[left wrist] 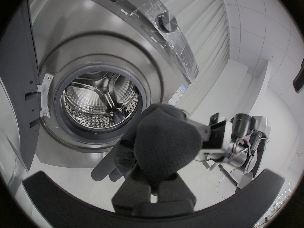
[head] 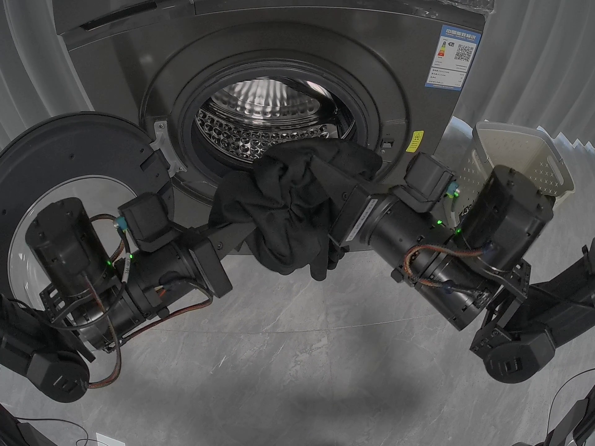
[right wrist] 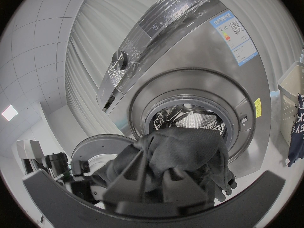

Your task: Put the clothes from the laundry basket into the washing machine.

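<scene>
Grey floor [head: 297, 354] before open washing machine [head: 384, 63] | black garment [head: 285, 212] bunched at drum mouth [head: 266, 116], long axis side to side, tail hanging down | left gripper [head: 238, 230] clamped on it, right gripper [head: 331, 196] opening to release it

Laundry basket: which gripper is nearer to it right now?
Right. The right gripper is releasing the black garment on the side of the laundry basket; the left gripper grips it farther away, toward the open door.
</scene>
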